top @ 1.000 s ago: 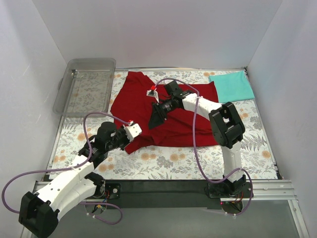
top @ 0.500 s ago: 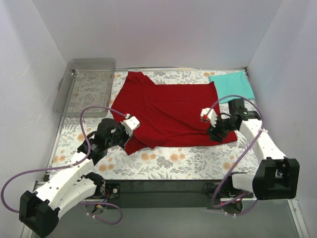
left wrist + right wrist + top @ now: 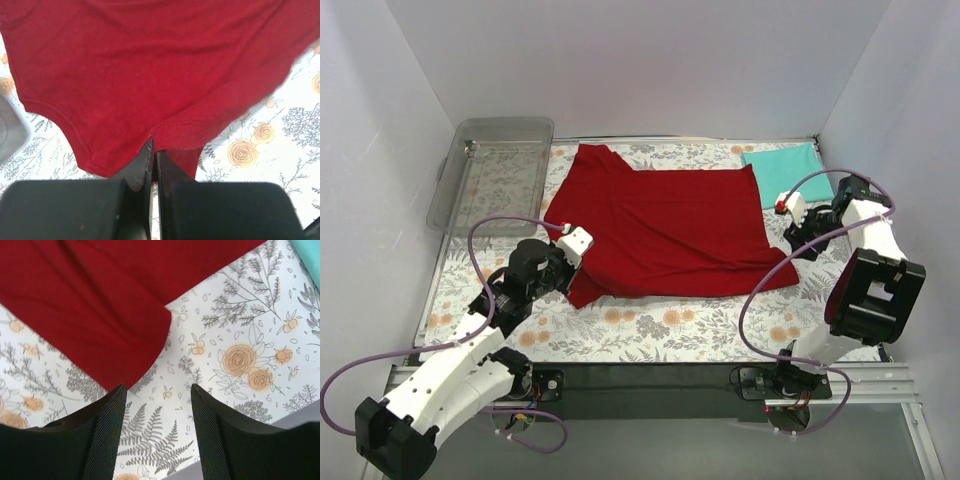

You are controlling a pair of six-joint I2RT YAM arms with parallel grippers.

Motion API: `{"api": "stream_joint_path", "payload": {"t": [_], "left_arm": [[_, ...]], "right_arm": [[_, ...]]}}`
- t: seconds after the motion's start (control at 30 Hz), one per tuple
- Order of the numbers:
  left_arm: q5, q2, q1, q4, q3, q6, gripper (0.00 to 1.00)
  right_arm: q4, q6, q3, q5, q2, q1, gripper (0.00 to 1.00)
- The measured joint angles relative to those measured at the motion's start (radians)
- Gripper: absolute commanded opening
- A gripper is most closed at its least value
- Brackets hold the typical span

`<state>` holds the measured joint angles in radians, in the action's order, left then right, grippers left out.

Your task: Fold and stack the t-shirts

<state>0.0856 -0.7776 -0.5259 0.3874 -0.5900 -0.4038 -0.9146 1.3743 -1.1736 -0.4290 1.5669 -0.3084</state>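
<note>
Clamped tight, the left gripper (image 3: 153, 145) pinches the near left hem of the dark red t-shirt (image 3: 660, 230), its jaws closed on a small fold of cloth. The shirt lies spread across the middle of the floral table cover (image 3: 670, 325), its near left corner bunched where I hold it. The right gripper (image 3: 157, 390) hovers with its jaws about half apart and nothing between them, over bare cover just beside the shirt's near right corner. The teal t-shirt (image 3: 788, 172) rests as a flat folded rectangle at the far right, just beside the red shirt's far right corner. The clear plastic tray (image 3: 495, 170) sits at the far left, hanging partly over the table's edge.

As I read it, the red shirt is only starting to be folded. To do the fold well, I would bring the right jaws onto the near right corner and close on the hem alone. Then both corners can rise together and travel level to the far edge, so the crease runs straight. Keeping low and slow should stop the cloth dragging into the teal shirt.

My count: two t-shirts, one red and one teal; one tray; two grippers.
</note>
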Motion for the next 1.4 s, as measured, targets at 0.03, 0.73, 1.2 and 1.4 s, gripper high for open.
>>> {"api": "stream_joint_path", "payload": {"t": [0.03, 0.73, 1.2, 1.4], "left_arm": [[0.000, 0.009, 0.000, -0.001, 0.000, -0.002, 0.00], [-0.030, 0.064, 0.000, 0.037, 0.000, -0.005, 0.00], [-0.052, -0.010, 0.000, 0.054, -0.032, -0.031, 0.00], [-0.057, -0.020, 0.000, 0.053, -0.032, -0.038, 0.00]], "right_arm": [[0.000, -0.021, -0.028, -0.004, 0.029, -0.001, 0.52], [-0.003, -0.385, -0.139, -0.071, 0.295, -0.023, 0.38], [-0.048, -0.252, 0.050, -0.079, 0.091, -0.056, 0.41], [-0.082, 0.023, 0.177, -0.024, 0.017, -0.056, 0.42]]}}
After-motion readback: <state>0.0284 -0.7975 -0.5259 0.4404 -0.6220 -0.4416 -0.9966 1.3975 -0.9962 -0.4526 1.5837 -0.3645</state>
